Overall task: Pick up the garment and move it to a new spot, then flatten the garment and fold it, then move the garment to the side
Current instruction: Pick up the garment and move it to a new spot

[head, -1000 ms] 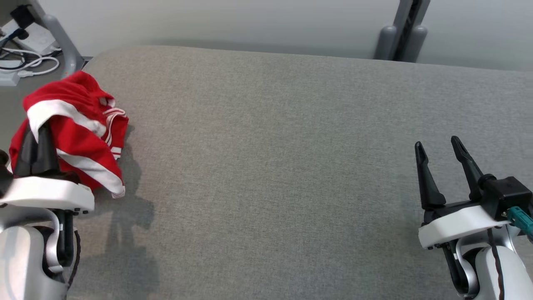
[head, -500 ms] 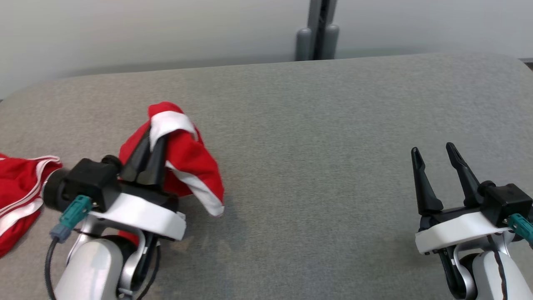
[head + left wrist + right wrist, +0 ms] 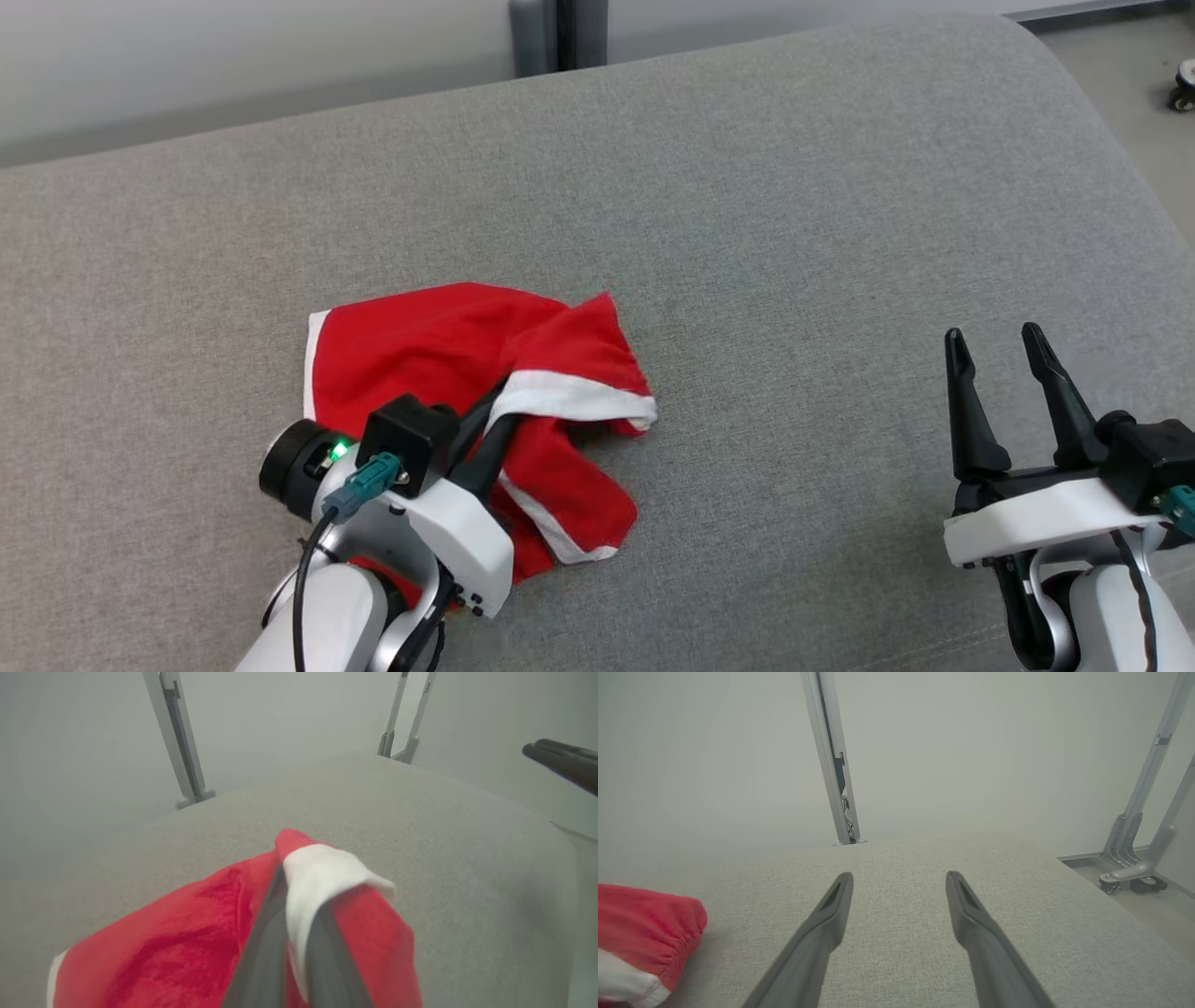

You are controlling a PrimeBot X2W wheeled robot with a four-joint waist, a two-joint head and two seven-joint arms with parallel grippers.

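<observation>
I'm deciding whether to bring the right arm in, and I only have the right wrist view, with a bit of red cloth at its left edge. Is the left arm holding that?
Observer: Yes. In the head view the left gripper has its jaws shut on the garment, at a white band.
Operator: Is it hanging in the air or down?
Observer: Down. It looks to lie crumpled on the table, not flattened.
Operator: How clear is my side?
Observer: The right gripper is well to the garment's right, with bare table between them.
</observation>
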